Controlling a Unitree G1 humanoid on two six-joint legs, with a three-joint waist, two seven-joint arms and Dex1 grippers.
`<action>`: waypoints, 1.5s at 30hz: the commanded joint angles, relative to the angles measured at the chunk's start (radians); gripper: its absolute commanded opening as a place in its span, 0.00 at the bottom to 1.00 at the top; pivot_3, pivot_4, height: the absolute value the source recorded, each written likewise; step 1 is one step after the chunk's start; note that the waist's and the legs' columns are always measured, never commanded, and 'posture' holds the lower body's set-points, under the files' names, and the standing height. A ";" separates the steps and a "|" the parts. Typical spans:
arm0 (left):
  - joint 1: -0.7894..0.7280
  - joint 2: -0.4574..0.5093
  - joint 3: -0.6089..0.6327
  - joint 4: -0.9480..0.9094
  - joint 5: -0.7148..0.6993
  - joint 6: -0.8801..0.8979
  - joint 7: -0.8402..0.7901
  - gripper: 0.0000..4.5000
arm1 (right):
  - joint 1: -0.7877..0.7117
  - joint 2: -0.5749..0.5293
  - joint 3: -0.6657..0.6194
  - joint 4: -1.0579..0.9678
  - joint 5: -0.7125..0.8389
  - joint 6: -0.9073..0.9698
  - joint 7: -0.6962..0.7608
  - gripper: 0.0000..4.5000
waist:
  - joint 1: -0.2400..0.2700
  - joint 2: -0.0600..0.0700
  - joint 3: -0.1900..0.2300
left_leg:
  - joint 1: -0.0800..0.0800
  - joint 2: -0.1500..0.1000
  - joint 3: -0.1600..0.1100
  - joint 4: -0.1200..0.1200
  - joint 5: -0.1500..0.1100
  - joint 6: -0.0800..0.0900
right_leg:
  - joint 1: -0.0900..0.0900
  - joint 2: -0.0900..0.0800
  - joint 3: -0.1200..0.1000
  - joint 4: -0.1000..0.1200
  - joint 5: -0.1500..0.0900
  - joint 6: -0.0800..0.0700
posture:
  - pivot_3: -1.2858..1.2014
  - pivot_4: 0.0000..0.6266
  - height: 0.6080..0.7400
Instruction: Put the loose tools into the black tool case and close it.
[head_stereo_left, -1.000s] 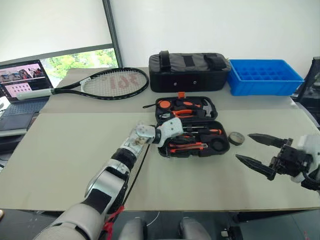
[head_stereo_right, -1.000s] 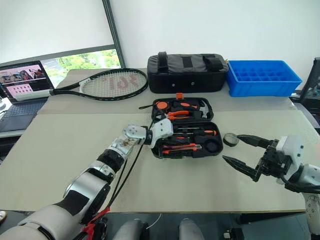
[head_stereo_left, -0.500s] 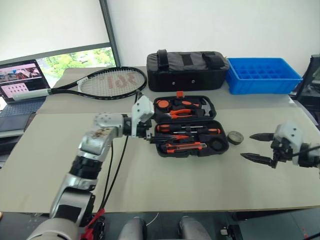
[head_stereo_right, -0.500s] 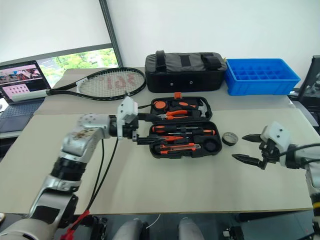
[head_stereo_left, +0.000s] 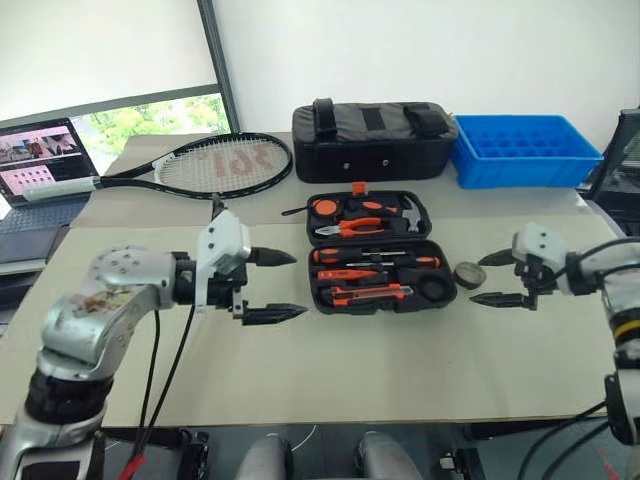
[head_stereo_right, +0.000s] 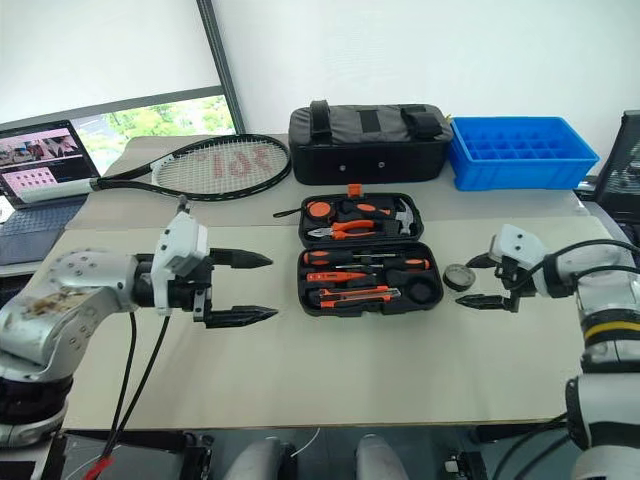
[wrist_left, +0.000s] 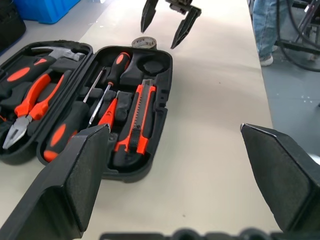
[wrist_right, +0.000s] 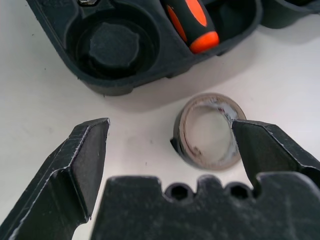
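The black tool case (head_stereo_left: 382, 253) lies open on the table (head_stereo_left: 400, 370), screwdrivers and utility knife (wrist_left: 138, 122) slotted in; the tape roll (wrist_right: 207, 131) sits beside it; the right tool (wrist_right: 170, 150) hovers over it, spread wide; the left tool (head_stereo_left: 272, 285) is open, empty; next, close on the roll, seat it in the round slot (wrist_right: 112, 47).

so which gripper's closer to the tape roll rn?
Right. The right gripper hangs open just beside the tape roll, on the side away from the tool case. The left gripper is open on the case's far side.
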 joint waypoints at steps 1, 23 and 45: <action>0.018 0.018 0.051 -0.067 -0.064 0.016 0.033 1.00 | -0.072 0.013 0.023 0.074 -0.052 -0.070 0.000 0.94 | -0.002 0.000 0.000 | 0.001 0.000 0.001 -0.001 0.000 0.000 | 0.000 0.000 0.001 0.000 0.000 0.000 | 0.52 0.24 0.75; -0.086 0.048 -0.011 -0.066 -0.161 0.004 0.072 1.00 | -0.140 0.017 0.046 0.190 -0.159 -0.176 -0.062 0.01 | -0.006 0.000 0.000 | 0.004 -0.001 0.002 -0.003 0.000 0.000 | 0.001 0.001 0.001 0.000 0.000 -0.001 | 0.52 0.24 0.75; -0.094 0.070 -0.055 -0.021 -0.130 -0.031 0.037 1.00 | 0.046 0.048 0.067 -0.474 0.009 0.080 0.169 0.01 | -0.006 0.000 0.001 | 0.003 0.000 0.001 -0.004 0.000 0.000 | 0.000 0.000 0.001 0.001 0.000 -0.001 | 0.52 0.24 0.75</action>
